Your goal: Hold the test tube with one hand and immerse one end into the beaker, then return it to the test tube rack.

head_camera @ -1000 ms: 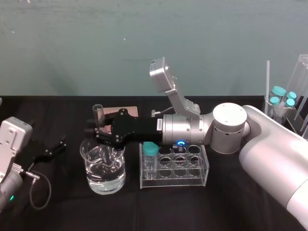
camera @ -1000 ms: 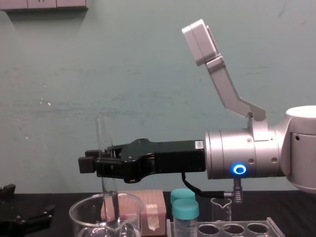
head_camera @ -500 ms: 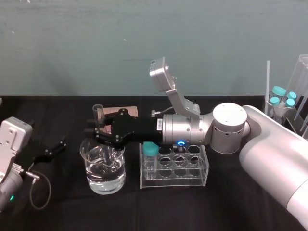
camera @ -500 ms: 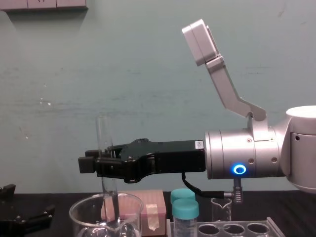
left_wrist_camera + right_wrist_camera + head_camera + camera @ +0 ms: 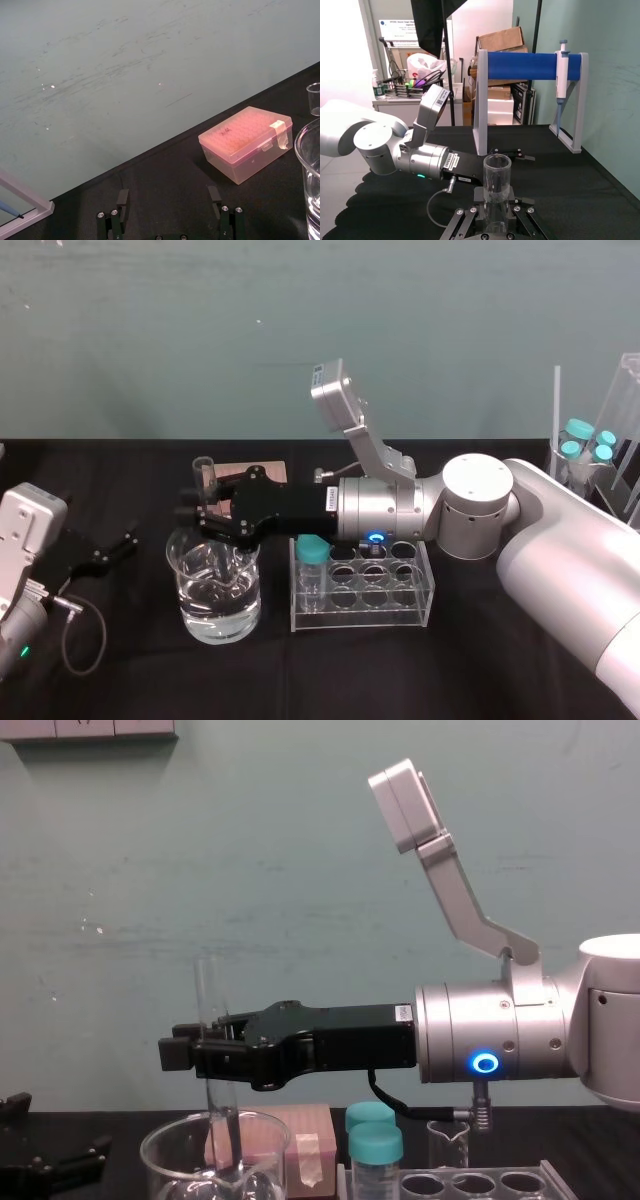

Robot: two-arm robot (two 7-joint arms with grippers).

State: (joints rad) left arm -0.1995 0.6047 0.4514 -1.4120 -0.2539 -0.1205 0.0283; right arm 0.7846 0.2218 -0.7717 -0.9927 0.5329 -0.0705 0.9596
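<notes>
My right gripper (image 5: 200, 508) reaches left over the beaker (image 5: 220, 592) and is shut on the test tube (image 5: 211, 1000), which stands upright. The tube's rounded lower end hangs inside the beaker (image 5: 160, 1148), below its rim; water fills the beaker's lower part. In the right wrist view the tube (image 5: 497, 182) rises between the two fingers (image 5: 464, 221). The test tube rack (image 5: 405, 592) stands just right of the beaker, under the right wrist. My left gripper (image 5: 108, 546) is parked at the far left, open, with nothing between its fingers (image 5: 122, 199).
A pink box (image 5: 250, 474) lies behind the beaker. A turquoise-capped vial (image 5: 313, 552) stands in the rack's left end, and a small beaker (image 5: 447, 1140) behind it. More capped vials and tall tubes (image 5: 585, 445) stand far right. A cable (image 5: 85, 640) loops at the front left.
</notes>
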